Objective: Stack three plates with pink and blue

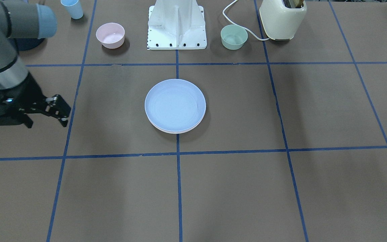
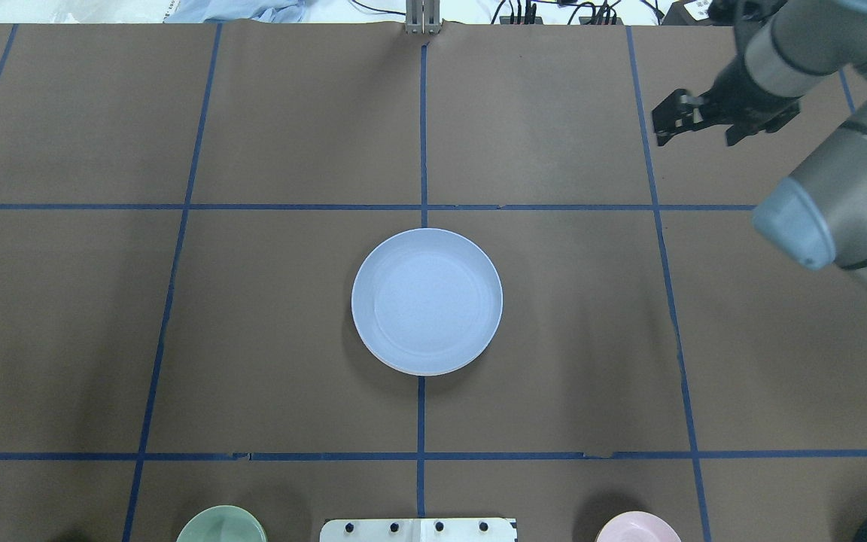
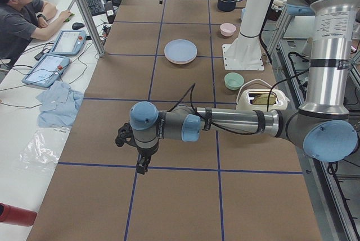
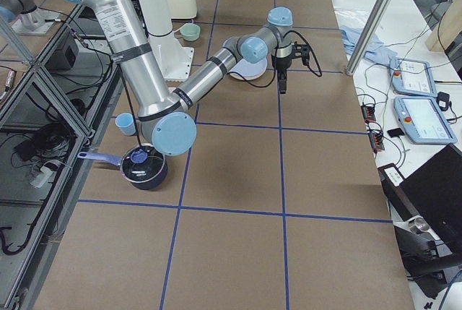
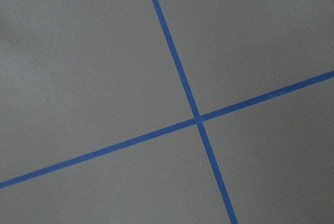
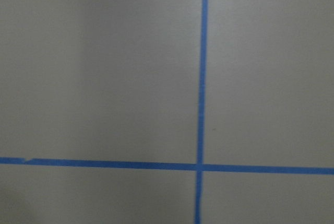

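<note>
The light blue plate [image 1: 175,105] lies on top of a stack at the table's centre, also in the overhead view [image 2: 426,299] and small in the left view [image 3: 180,51]. Pale rims of plates under it [image 1: 177,131] show at the stack's near edge; I cannot tell their colours. My right gripper [image 1: 50,119] hangs open and empty above the bare table, far to the side of the stack; it also shows in the overhead view [image 2: 674,128]. My left gripper [image 3: 140,165] shows only in the left view, far from the stack; I cannot tell whether it is open.
A small pink bowl [image 1: 110,35], a small green bowl [image 1: 234,37], a cream toaster [image 1: 282,18] and a blue cup [image 1: 72,8] stand by the robot base [image 1: 176,25]. A dark pot [image 4: 144,169] sits near the table's edge. An operator [image 3: 22,16] sits beside the table.
</note>
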Controlling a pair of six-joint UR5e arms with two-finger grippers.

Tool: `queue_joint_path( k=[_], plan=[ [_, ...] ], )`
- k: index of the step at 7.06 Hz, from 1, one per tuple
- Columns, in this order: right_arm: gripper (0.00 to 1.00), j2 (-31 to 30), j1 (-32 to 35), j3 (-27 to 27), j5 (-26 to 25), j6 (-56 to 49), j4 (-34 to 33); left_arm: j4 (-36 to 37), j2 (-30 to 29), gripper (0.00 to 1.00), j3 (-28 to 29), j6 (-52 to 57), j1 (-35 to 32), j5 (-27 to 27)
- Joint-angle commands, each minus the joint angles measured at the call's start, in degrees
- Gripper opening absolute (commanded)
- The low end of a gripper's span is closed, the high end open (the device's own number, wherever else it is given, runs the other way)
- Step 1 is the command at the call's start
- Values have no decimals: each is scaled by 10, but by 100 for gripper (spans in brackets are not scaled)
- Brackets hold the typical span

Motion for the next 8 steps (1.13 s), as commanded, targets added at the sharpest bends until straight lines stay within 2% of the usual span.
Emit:
queue_joint_path(
  k=[1,3,6,8],
  plan=[
    [100,-40,120,-78,71,-246,-3,2,9,100,-5,0,0,-28],
    [100,-93,223,-156,105,-452,-1,1,11,100,3,0,1,-24],
    [100,-221,310,-163,101,-488,14,-5,20,100,11,3,0,-24],
    [100,-288,323,-158,101,-477,100,-5,26,100,10,5,1,-23]
  ],
)
